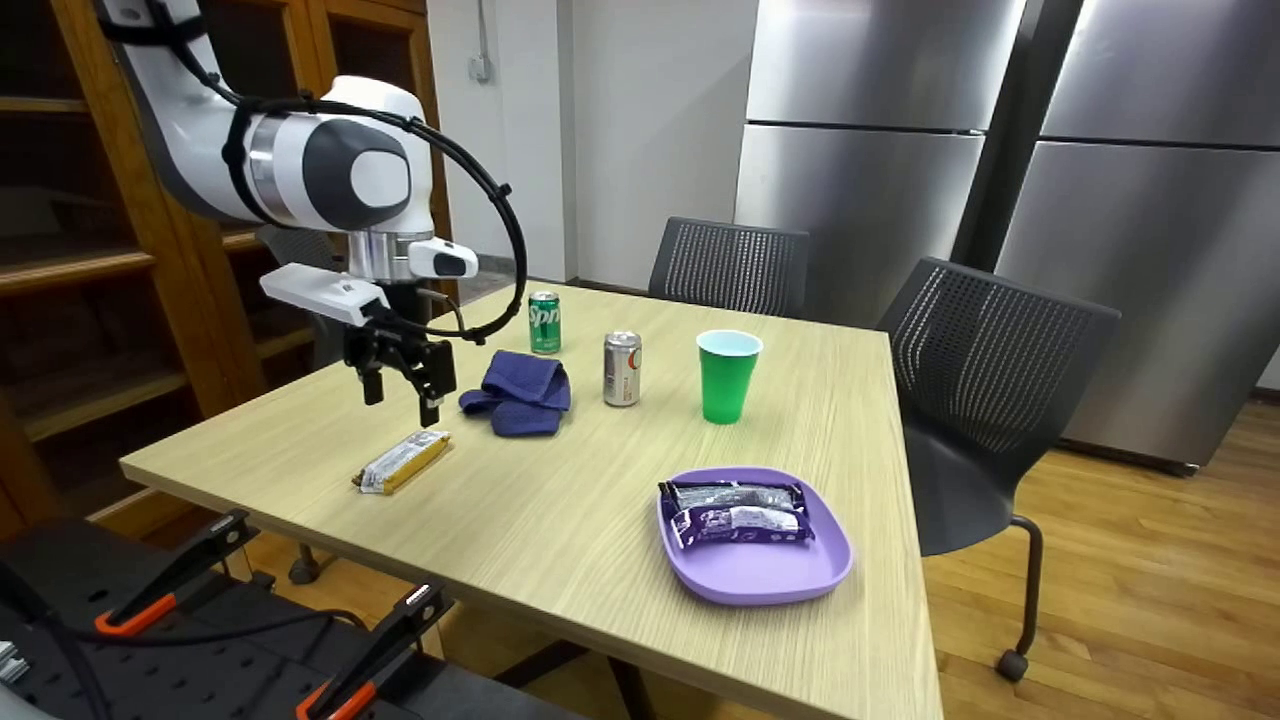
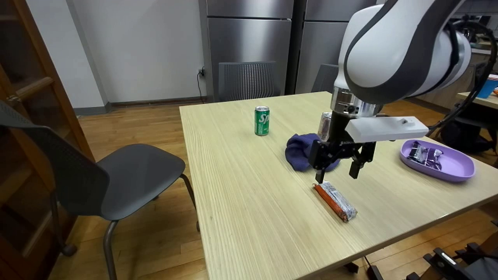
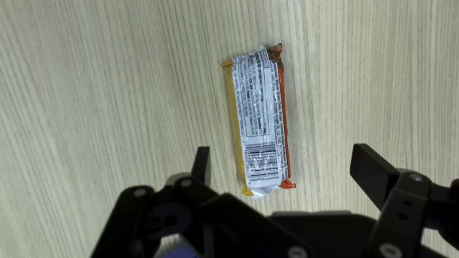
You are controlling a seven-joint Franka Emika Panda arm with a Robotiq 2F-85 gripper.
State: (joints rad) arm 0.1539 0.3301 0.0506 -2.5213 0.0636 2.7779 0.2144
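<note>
A snack bar (image 3: 260,118) in a white-labelled wrapper with yellow and red-orange edges lies flat on the wooden table (image 1: 560,520). My gripper (image 3: 280,161) is open with its jaws wide apart, nothing held. In the wrist view the bar's near end shows between the fingers, closer to the left one. Both exterior views put the gripper (image 1: 401,400) (image 2: 337,173) above the table, over the end of the bar (image 1: 403,462) (image 2: 335,202) by the cloth. A crumpled dark blue cloth (image 1: 525,393) sits close behind the gripper; in an exterior view the arm partly hides that cloth (image 2: 298,151).
A green Sprite can (image 1: 545,323), a silver can (image 1: 622,368) and a green cup (image 1: 727,378) stand farther back on the table. A purple plate (image 1: 760,580) with dark-wrapped bars (image 1: 740,522) lies near the table's edge. Dark chairs (image 1: 735,265) (image 2: 140,179) surround the table.
</note>
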